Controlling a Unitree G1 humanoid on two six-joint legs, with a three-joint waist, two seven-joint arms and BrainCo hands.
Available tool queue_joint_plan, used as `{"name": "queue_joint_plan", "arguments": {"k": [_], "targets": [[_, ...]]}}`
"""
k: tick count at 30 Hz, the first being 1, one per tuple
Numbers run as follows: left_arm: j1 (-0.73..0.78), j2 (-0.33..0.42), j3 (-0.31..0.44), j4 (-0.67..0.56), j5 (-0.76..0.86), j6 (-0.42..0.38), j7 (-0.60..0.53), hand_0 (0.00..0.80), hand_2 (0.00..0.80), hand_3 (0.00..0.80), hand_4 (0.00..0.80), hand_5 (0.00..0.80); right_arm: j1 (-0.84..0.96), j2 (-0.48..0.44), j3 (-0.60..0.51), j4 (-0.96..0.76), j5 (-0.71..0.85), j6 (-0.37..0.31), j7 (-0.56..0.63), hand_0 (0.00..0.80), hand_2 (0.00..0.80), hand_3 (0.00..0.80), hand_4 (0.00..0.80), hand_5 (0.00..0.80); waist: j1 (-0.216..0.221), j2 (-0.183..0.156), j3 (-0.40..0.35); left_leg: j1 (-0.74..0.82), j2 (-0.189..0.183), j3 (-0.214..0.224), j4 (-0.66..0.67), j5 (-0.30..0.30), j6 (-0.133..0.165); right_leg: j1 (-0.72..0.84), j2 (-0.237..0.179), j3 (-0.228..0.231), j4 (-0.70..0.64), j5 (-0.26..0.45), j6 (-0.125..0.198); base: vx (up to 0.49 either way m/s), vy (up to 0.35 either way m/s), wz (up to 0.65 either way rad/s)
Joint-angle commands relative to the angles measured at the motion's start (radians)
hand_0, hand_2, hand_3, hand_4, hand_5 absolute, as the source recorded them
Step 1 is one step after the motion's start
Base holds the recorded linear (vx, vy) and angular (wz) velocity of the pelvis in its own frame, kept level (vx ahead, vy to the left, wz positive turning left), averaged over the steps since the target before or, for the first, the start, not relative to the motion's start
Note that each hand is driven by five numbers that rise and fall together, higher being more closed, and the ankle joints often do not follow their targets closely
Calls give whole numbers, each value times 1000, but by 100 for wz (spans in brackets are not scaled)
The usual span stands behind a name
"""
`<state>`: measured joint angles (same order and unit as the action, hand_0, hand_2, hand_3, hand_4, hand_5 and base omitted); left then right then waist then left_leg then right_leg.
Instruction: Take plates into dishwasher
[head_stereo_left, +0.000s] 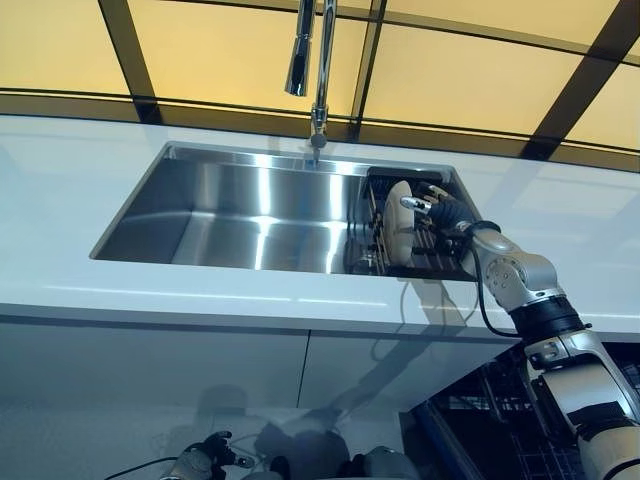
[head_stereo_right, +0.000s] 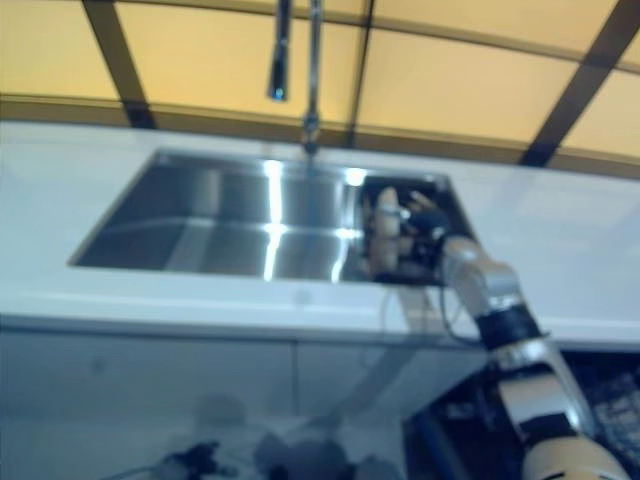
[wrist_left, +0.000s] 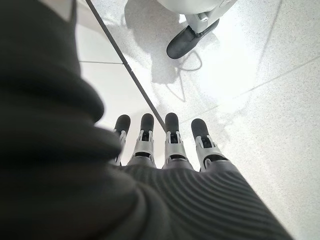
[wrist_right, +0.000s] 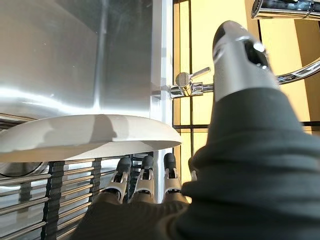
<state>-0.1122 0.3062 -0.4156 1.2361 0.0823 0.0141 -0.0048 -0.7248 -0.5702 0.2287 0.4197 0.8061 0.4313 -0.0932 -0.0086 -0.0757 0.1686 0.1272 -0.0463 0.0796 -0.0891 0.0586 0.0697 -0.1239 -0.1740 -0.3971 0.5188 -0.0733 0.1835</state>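
Note:
A white plate (head_stereo_left: 397, 225) stands on edge in a dark wire rack (head_stereo_left: 440, 262) at the right end of the steel sink (head_stereo_left: 230, 215). My right hand (head_stereo_left: 440, 212) reaches into the rack from the right and is at the plate. In the right wrist view the plate's rim (wrist_right: 85, 135) lies between my straight fingers (wrist_right: 145, 175) and my straight thumb (wrist_right: 240, 65), with a gap on the thumb side. My left hand (wrist_left: 170, 145) hangs low by the floor, fingers straight, empty; it also shows at the bottom of the left eye view (head_stereo_left: 205, 458).
A tall faucet (head_stereo_left: 318, 70) rises behind the sink's middle. White counter (head_stereo_left: 60, 200) surrounds the sink. A dark dishwasher rack (head_stereo_left: 490, 420) shows below the counter at the lower right. Yellow tiled wall stands behind.

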Motion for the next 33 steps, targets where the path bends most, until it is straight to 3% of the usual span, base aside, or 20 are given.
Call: {"name": "queue_joint_plan", "arguments": {"k": [1, 33], "targets": [[-47, 10, -10, -13, -8, -3, -2, 0, 0, 0, 0, 0, -84, -41, -25, 20, 1, -25, 18, 0, 0, 0, 0, 0, 34, -16, -36, 54, -101, 9, 2, -101, -25, -87, 11, -28, -103, 359, 5, 0, 0, 0], [-45, 11, -4, -17, -16, 2, 1, 0, 0, 0, 0, 0, -73, -56, -21, 65, 27, 43, 55, 0, 0, 0, 0, 0, 36, -24, -33, 50, -98, 9, 2, -101, -24, -89, 13, -24, -103, 356, 6, 0, 0, 0]]}}
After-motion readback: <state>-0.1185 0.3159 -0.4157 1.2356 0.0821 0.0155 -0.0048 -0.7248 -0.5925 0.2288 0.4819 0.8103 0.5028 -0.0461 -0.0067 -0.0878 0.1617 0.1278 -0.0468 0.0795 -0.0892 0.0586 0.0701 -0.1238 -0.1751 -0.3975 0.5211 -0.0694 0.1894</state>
